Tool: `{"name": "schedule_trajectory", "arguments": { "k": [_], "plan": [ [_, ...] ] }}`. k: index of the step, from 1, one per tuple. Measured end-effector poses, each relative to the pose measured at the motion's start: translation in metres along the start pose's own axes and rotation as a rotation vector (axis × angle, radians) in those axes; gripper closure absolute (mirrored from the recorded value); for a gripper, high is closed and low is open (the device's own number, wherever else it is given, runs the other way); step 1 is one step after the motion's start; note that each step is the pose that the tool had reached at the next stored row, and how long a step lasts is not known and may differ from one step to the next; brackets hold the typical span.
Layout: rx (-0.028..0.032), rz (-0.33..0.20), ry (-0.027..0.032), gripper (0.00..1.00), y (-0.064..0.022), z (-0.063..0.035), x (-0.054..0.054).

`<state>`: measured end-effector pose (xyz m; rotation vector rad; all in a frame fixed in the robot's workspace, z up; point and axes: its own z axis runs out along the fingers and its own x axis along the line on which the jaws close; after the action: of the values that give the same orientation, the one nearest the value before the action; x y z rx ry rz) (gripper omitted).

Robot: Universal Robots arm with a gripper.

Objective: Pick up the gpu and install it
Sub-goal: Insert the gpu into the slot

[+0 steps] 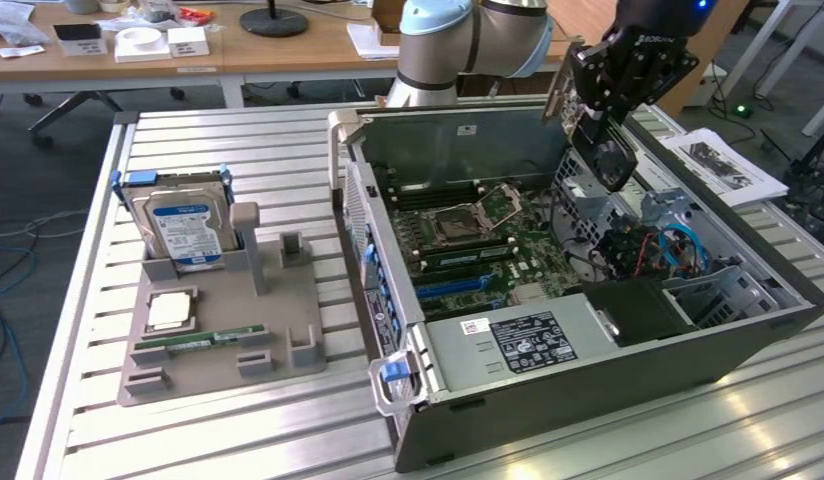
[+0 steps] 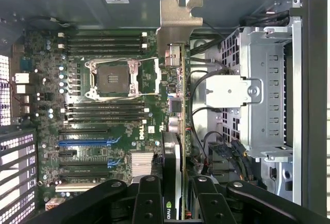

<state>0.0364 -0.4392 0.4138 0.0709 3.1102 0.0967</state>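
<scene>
I found the gripper [image 2: 178, 195] clamped on the graphics card [image 2: 174, 157] above the case [image 1: 586, 360]; its long axis ran out from the jaws, seemingly crosswise to the slots [image 2: 90, 143].

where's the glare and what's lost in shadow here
Exterior view: light glares off the metal table at the exterior view's right. Wrist view: the bracket of the gpu shines bright, while the tool gripping it reads as a dark mass.
</scene>
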Motion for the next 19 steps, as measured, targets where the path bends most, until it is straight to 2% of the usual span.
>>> {"name": "schedule_trajectory", "arguments": {
  "k": [3, 19],
  "plan": [
    [-0.0009, -0.029, 0.0018, 0.73, 0.0000, 0.0003, 0.0000],
    [-0.0089, -0.320, 0.0202, 0.73, -0.0001, 0.0024, 0.0000]
  ]
}}
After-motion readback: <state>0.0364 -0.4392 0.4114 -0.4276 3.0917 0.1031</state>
